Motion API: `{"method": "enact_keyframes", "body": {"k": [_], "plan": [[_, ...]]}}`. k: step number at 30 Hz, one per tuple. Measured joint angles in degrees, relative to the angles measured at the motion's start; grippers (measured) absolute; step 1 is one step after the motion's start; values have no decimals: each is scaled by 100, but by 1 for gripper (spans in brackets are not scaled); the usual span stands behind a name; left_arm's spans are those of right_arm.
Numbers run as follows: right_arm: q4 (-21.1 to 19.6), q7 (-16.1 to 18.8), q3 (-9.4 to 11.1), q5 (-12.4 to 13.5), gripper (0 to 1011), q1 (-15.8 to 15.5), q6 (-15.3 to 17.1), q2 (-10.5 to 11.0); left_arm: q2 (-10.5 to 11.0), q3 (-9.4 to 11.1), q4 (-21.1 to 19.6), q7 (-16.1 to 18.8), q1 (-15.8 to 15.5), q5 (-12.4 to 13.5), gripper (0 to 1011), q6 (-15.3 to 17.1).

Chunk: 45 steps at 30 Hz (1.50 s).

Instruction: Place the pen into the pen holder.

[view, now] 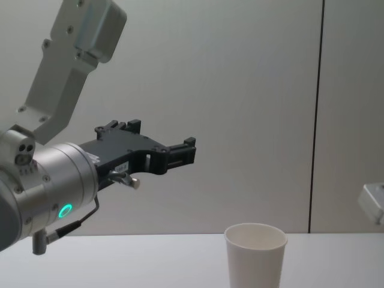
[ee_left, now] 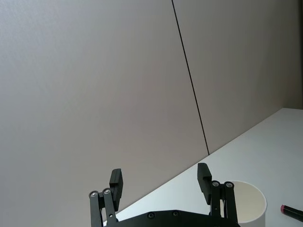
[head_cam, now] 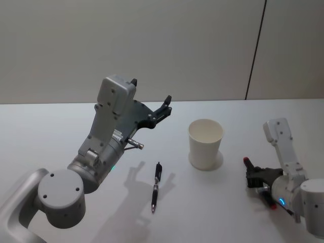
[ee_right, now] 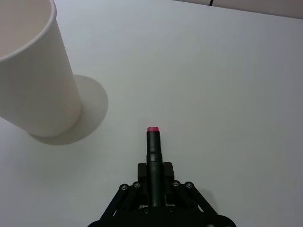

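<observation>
Tabletop (head_cam: pixel 55 131) is seen open around the upright paper cup (head_cam: pixel 205 147), set inside its edges. A pink-tipped pen (ee_right: pixel 153 146) is clamped in the right gripper (ee_right: pixel 155 172) low beside the cup, tip aimed away from the robot. A black pen (head_cam: pixel 156 186) is laid flat left of the cup, lengthwise near-to-far. The left gripper (head_cam: pixel 165 107) is held high, jaws spread

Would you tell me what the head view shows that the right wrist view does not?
The head view adds the left gripper, raised above the table with jaws open, and a black pen lying flat left of the pen holder. Both views show the jaws of the right gripper shut on a pink-tipped pen. Both include the upright pen holder, the right gripper and that pen's tip.
</observation>
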Motion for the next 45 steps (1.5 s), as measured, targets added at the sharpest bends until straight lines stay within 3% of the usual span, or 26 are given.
{"method": "enact_keyframes", "body": {"k": [9, 20, 32, 45], "plan": [[-38, 30, 1, -51, 185, -35, -129, 4, 0, 0, 0, 0, 0, 0, 1004, 0], [-365, 27, 16, -78, 184, -158, -592, 42, 0, 0, 0, 0, 0, 0, 1004, 0], [-800, 5, 34, -103, 184, -316, -1346, 93, 0, 0, 0, 0, 0, 0, 1004, 0], [-1180, 19, 40, -108, 184, -437, -2374, 108, 0, 0, 0, 0, 0, 0, 1004, 0]]}}
